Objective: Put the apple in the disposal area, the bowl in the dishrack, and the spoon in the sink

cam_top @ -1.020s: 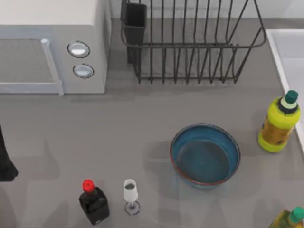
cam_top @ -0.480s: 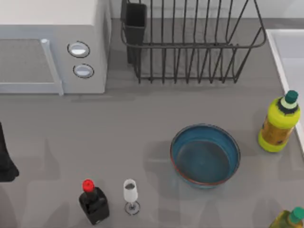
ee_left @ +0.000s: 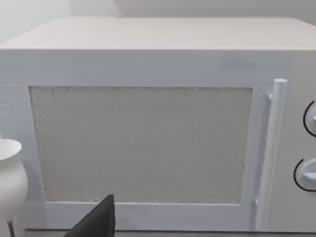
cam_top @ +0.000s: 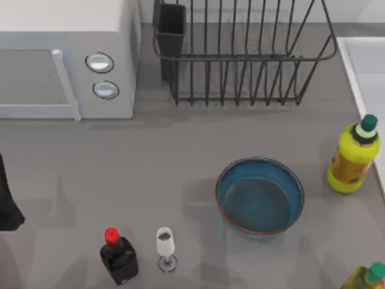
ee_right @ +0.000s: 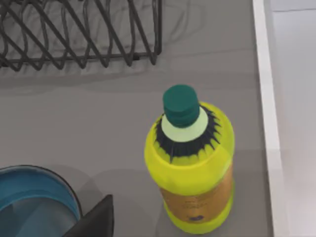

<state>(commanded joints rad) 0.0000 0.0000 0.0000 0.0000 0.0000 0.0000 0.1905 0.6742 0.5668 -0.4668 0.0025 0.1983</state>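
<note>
Jaws of either arm could not be judged open or closed: each wrist view caught just a dark wedge of its own gripper at the frame edge, and the top view showed a black part of the left arm [cam_top: 7, 201] at the surface's far left edge.

The wide, round, deep blue bowl [cam_top: 260, 197] with its thin reddish-brown rim stood upright on the grey surface [cam_top: 180, 156], right of centre and empty. It was well apart from the left arm. In the right wrist view its rim showed near the dark wedge.

The large dark wire dishrack [cam_top: 240, 54] with a black rectangular utensil cup [cam_top: 171, 27] stood at the back, behind the bowl. The white rectangular sink [cam_top: 367, 66] with a raised pale rim lay at the right edge.

A yellow bottle with a green cap [cam_top: 354, 155] stood between the bowl and the sink; its orange label bore print too small to read. A white microwave with two round knobs [cam_top: 66, 57] filled the back left. A black bottle with a red cap [cam_top: 118, 256] and a small clear stemmed glass [cam_top: 165, 247] stood at the front.
</note>
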